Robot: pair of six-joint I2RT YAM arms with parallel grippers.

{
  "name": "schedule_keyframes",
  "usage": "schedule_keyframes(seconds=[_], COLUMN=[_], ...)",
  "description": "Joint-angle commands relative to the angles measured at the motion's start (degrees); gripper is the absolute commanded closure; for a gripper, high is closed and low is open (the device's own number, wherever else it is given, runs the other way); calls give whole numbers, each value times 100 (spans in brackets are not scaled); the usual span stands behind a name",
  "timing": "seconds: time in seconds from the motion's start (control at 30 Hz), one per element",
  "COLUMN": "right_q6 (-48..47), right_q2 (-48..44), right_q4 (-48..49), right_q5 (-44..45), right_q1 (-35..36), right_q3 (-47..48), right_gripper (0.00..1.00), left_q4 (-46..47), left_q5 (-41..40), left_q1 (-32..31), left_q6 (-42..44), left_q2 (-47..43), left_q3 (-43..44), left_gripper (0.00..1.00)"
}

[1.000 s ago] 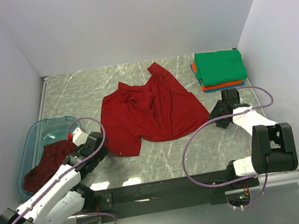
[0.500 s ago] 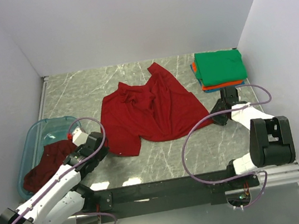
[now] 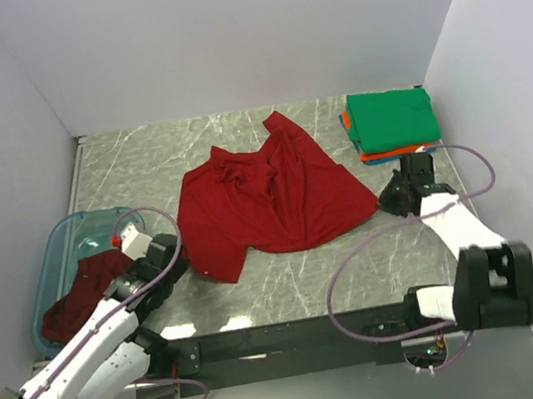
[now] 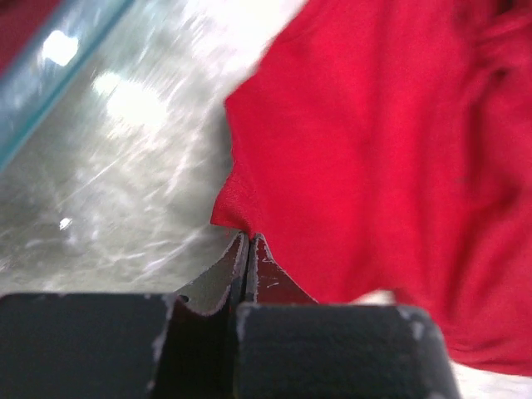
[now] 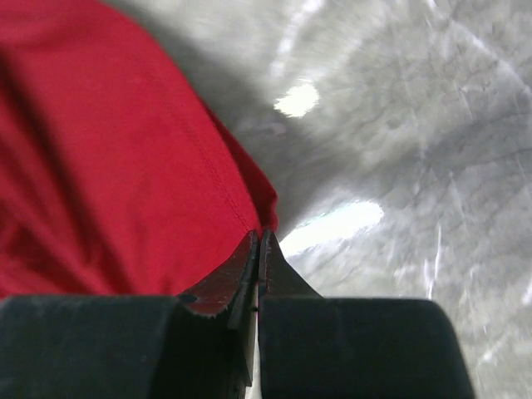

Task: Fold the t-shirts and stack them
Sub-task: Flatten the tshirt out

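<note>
A bright red t-shirt [image 3: 266, 195] lies crumpled and spread in the middle of the table. My left gripper [image 3: 186, 266] is shut on its near-left corner [image 4: 237, 208], with the jaws pressed together on the cloth. My right gripper [image 3: 379, 201] is shut on the hem at its near-right corner [image 5: 249, 195]. A darker maroon t-shirt [image 3: 85, 292] lies inside the blue tub. At the back right is a stack of folded t-shirts with the green one [image 3: 390, 118] on top and orange and blue edges [image 3: 395, 151] showing under it.
The translucent blue plastic tub [image 3: 53, 246] stands at the left edge beside my left arm. White walls close in the grey marbled tabletop [image 3: 297, 270] at the back and on both sides. The folded stack sits just beyond my right gripper.
My right gripper shut on the red shirt's near-right corner. The left gripper stayed shut on its corner, and that arm shifted a little.
</note>
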Motion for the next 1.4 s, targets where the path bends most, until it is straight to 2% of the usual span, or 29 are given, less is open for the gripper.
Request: schedule_keyframes(seconds=[0.0, 0.27, 0.4, 0.47, 0.5, 0.57, 0.63, 0.8, 0.97, 1.17, 1.27, 1.37], right_q6=[-222, -389, -407, -424, -424, -512, -599, -705, -793, -960, -978, -1039], right_q2=[-932, -2321, -2682, -2875, -2928, -3095, -3201, -3482, -3808, -3597, -3544, -3492], right_q4=[-318, -1118, -1601, -1751, -1891, -2050, -2305, -2971, -3149, -3544, -3458, -3317], right_q5=[-85, -24, 73, 161, 257, 284, 363, 644, 846, 1206, 1277, 1339], right_q1=[16, 8, 8, 8, 8, 8, 8, 16, 16, 95, 192, 236], right_q3=[388, 1784, 2777, 3366, 3559, 4139, 4709, 5887, 6601, 7761, 7868, 7719], right_gripper=[100, 100, 100, 100, 100, 100, 100, 100, 100, 100, 100, 100], left_q4=[58, 427, 586, 481, 542, 726, 1085, 824, 595, 402, 524, 691], left_q5=[-401, -630, -674, -683, -535, -254, 394, 1302, 2331, 3120, 3220, 3071], left_q1=[26, 26, 26, 26, 26, 26, 26, 26, 96, 728, 1272, 1423], left_q6=[324, 1615, 2379, 2469, 2652, 2846, 3277, 3637, 3709, 3674, 3612, 3638], left_q2=[-359, -851, -966, -966, -992, -1019, -1037, -677, -299, 386, 510, 580], left_q3=[751, 2316, 3728, 4249, 4704, 5085, 5586, 7235, 8573, 9892, 10044, 9755], left_gripper=[99, 99, 99, 99, 99, 99, 99, 99, 99, 99, 99, 99])
